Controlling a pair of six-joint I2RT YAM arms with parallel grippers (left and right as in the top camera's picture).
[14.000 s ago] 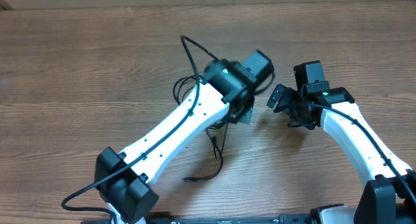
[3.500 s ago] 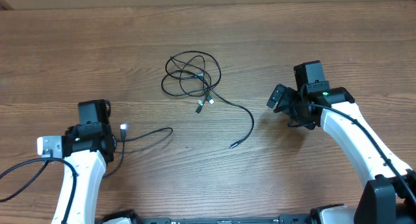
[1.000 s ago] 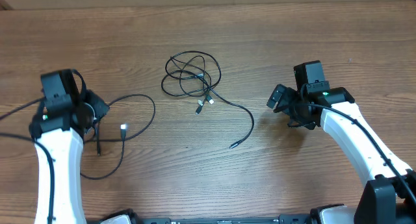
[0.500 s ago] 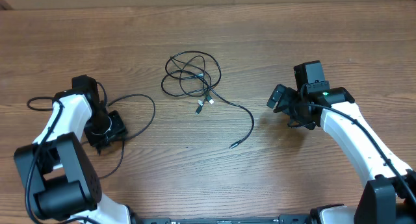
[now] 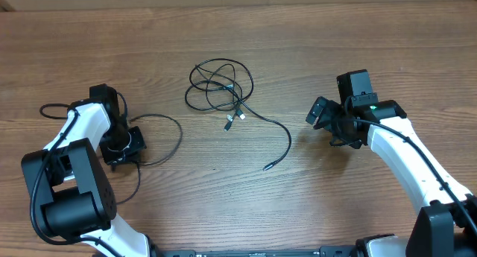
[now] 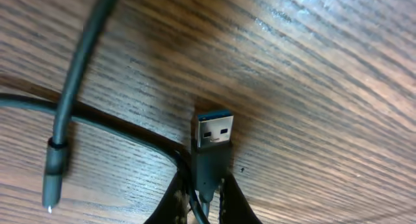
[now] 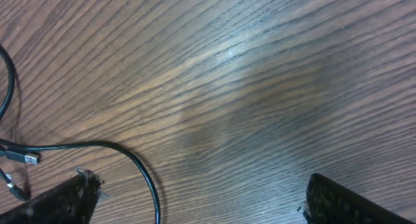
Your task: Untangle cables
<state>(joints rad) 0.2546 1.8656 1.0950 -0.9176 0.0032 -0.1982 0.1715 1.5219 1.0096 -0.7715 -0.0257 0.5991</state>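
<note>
A tangle of thin black cables (image 5: 220, 86) lies at the middle of the table, two small plugs (image 5: 234, 120) at its lower edge. One tail curves right and down to a plug end (image 5: 269, 166). A separate black cable (image 5: 170, 125) loops at the left. My left gripper (image 5: 123, 146) is low on the table and shut on this cable's USB plug (image 6: 211, 138), which sticks out past the fingertips (image 6: 200, 193). My right gripper (image 5: 322, 114) is open and empty right of the tangle. In the right wrist view its fingers (image 7: 201, 195) straddle bare wood, with the curved tail (image 7: 133, 160) by the left finger.
The table is brown wood (image 5: 335, 41). A thicker black arm cable (image 5: 52, 110) loops left of my left arm. Another thin cable end (image 6: 55, 165) lies beside the held plug in the left wrist view.
Over the last second my left arm swung round and came down on the separated cable's plug; the loop shifted slightly right. The tangle and my right arm have not moved.
</note>
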